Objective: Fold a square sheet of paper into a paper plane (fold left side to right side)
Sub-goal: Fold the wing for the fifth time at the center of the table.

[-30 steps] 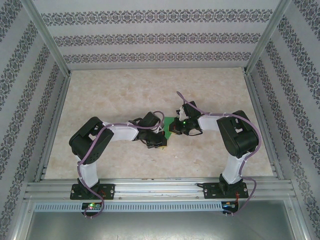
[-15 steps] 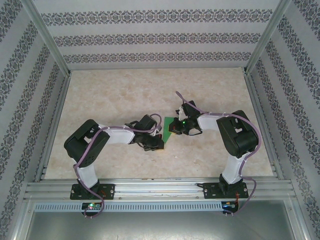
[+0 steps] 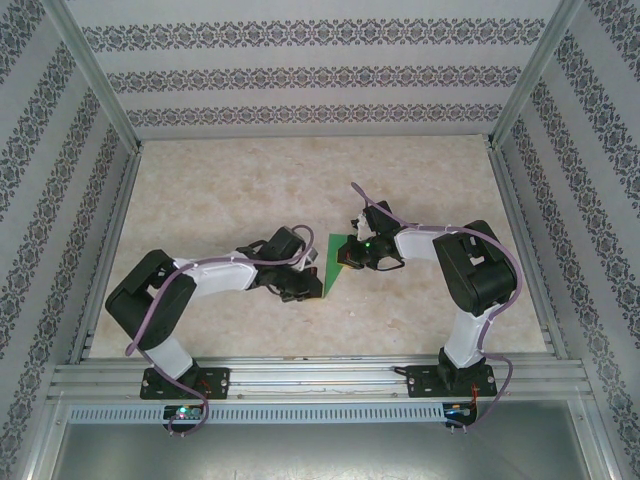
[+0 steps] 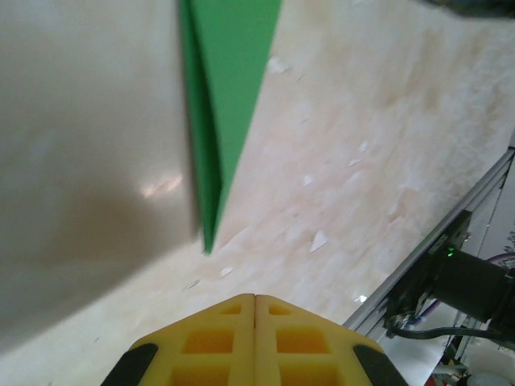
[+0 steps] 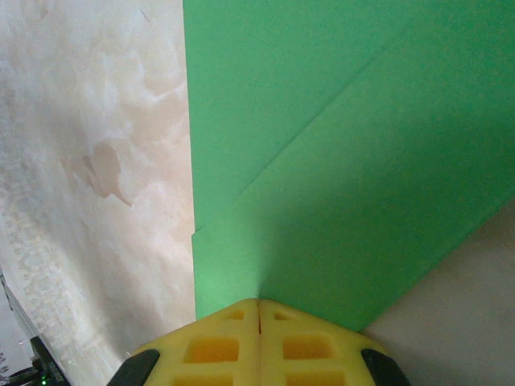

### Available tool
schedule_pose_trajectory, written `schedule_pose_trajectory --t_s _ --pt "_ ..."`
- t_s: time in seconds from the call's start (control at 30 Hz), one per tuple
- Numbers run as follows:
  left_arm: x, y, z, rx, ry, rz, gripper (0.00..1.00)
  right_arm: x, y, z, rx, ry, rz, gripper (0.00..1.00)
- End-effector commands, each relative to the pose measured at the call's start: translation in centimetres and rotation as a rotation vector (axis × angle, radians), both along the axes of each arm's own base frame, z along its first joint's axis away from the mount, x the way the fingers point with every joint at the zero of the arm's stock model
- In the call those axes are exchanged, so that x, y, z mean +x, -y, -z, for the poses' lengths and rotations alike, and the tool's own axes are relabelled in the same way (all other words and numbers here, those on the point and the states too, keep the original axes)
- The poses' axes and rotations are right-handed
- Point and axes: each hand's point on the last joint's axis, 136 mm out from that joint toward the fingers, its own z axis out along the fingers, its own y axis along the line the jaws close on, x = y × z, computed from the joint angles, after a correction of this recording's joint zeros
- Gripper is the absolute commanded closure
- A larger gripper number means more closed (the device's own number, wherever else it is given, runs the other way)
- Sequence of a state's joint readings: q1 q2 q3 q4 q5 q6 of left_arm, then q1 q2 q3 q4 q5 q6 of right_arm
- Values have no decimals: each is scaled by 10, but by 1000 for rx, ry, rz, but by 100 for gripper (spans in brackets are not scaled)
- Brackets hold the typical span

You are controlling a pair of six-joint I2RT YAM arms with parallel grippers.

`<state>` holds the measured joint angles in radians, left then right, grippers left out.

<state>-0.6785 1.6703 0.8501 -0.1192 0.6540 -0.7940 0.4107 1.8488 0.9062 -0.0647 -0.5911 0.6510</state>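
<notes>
Left gripper (image 3: pixel 303 288), fingers pressed together and empty, sits just left of the green paper (image 3: pixel 334 262) at frame centre. The paper is already folded to a narrow point. Right gripper (image 3: pixel 352 258), also closed, presses on it. Wing folds likely remain.

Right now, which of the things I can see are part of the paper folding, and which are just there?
Part of the job:
- folded green paper
- left gripper, shut, just short of the paper's pointed end
- right gripper, shut, tips over the paper

Just there:
- marbled table
- patterned walls
- metal frame
</notes>
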Motion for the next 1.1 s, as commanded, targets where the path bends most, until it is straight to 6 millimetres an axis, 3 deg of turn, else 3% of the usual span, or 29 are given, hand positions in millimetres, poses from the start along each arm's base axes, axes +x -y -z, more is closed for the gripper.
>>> schedule_pose_trajectory --t_s 0.0,0.33,0.53,0.8,0.93,1.07 --pt "21 15 -11 -46 32 8 100 -43 37 58 -234 -183 24 100" --pt "54 14 29 42 38 -8 100 -44 34 57 -224 -182 16 100" --pt "42 -1 56 120 -10 -18 100 -35 23 43 -171 -152 10 100" --pt "29 -15 68 166 -48 -32 100 1 -2 -11 -34 -33 0 100" --pt "29 -16 69 176 -48 -32 100 16 0 -20 -8 -6 15 100" --pt "29 -16 69 174 -48 -29 100 24 5 -15 -9 -9 28 100"
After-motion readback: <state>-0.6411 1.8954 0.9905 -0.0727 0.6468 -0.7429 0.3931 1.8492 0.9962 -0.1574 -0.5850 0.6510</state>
